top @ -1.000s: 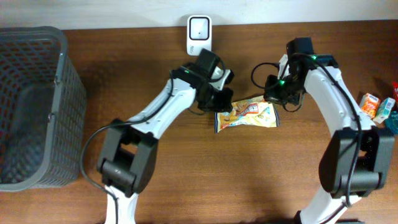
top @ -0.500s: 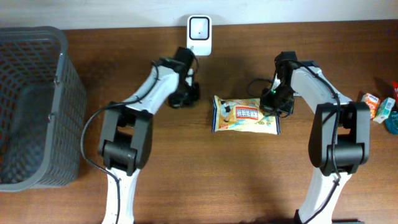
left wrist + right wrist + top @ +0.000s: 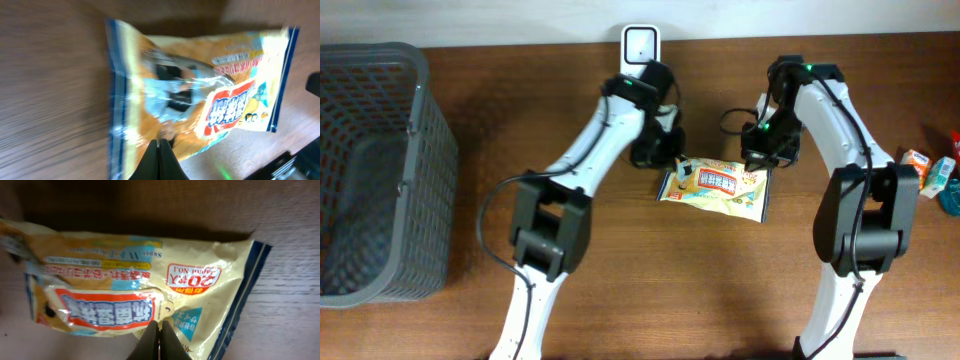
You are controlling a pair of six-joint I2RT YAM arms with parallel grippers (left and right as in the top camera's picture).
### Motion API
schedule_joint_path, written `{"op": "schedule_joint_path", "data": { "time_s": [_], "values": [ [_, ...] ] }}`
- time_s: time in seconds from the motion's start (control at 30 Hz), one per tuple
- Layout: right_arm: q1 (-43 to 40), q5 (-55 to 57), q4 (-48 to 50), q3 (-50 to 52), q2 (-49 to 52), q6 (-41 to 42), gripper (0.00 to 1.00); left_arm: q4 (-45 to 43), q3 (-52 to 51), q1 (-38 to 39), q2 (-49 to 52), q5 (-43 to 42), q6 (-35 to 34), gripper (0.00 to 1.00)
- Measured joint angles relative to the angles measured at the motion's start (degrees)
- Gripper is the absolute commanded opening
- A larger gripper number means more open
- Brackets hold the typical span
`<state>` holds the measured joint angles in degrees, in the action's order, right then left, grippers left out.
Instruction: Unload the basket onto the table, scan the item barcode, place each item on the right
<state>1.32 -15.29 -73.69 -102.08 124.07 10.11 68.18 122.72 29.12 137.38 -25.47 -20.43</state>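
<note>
The item is a yellow bag of wipes with a red and blue label, lying slanted at the table's middle. Its printed front faces up, and no barcode shows in any view. My left gripper (image 3: 674, 166) is at the bag's upper left corner. In the left wrist view it (image 3: 159, 142) is shut, with its tips over the blurred bag (image 3: 200, 95) near its edge. My right gripper (image 3: 761, 166) is at the upper right corner. In the right wrist view it (image 3: 159, 324) is shut on the bag (image 3: 125, 290) at its near edge.
A white scanner (image 3: 640, 46) stands at the table's back edge, just behind the left arm. A grey mesh basket (image 3: 423, 110) fills the left side. Small drink cartons (image 3: 917, 168) sit at the far right edge.
The left gripper swung from beside the scanner back to the bag's left corner. The bag went from lying level to slanted, its left end shifted up. The right arm shifted slightly.
</note>
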Motion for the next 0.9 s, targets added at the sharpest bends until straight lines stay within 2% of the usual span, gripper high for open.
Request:
{"op": "schedule_joint_path", "data": {
  "time_s": [0.13,0.2,0.3,0.37,0.43,0.47,0.5,0.57,0.6,0.63,0.67,0.7,0.73,0.77,0.8,0.9],
  "values": [
    [0.0,-1.6,8.7,10.4,0.1,0.3,0.04,-1.5,-0.2,3.4,3.9,0.4,0.7,0.00],
    [0.0,-1.4,11.2,13.6,-1.4,1.2,0.04,-0.8,-0.2,3.1,4.5,7.6,1.0,0.00],
    [0.1,2.2,8.0,13.6,-1.6,3.1,0.04,2.4,0.0,1.7,4.8,19.5,0.4,0.00],
    [0.1,4.6,3.7,12.2,-1.4,3.5,0.04,5.0,2.1,-0.7,5.7,24.1,-0.2,0.00],
    [0.1,6.4,-2.0,6.2,-1.1,2.2,0.14,10.5,8.9,-3.9,6.4,26.3,-0.3,0.00],
    [0.2,6.7,-4.2,2.8,-1.0,0.2,0.29,12.8,13.6,-5.7,6.4,26.3,-0.4,0.10],
    [0.2,6.9,-5.7,0.3,-1.1,-2.0,0.37,14.0,16.2,-6.8,6.4,25.8,-0.4,0.16],
    [1.3,7.3,-7.0,-4.0,-1.3,-8.8,0.37,15.0,19.9,-8.9,6.4,23.0,-0.5,0.12],
    [2.5,7.5,-6.9,-4.0,-1.2,-11.0,0.36,15.8,20.7,-10.3,6.4,17.9,-0.2,0.09],
    [4.0,7.5,-6.4,-4.0,-1.2,-11.9,0.36,16.7,20.6,-10.8,6.4,11.6,1.8,0.11],
    [5.2,7.6,-5.1,-4.0,-1.2,-11.2,0.38,17.0,20.5,-10.8,6.4,7.3,4.0,0.26],
    [6.1,7.5,-3.5,-4.0,-1.2,-9.7,0.56,17.9,20.5,-10.1,6.4,3.1,6.2,0.61],
    [6.4,7.5,-2.7,-3.9,-1.2,-8.1,0.75,18.5,20.4,-9.0,6.4,1.1,7.6,0.89],
    [6.0,7.5,-1.9,-3.9,-1.2,-6.9,0.83,19.6,20.3,-7.4,6.4,0.3,8.9,1.00],
    [5.4,7.6,-1.9,-3.9,-1.2,-6.2,0.99,19.9,20.0,-5.9,6.4,0.4,9.3,0.99],
    [2.9,7.6,-2.5,-3.9,-1.2,-5.0,0.98,19.5,16.0,-2.0,6.4,0.4,10.2,0.99]
  ]
}}
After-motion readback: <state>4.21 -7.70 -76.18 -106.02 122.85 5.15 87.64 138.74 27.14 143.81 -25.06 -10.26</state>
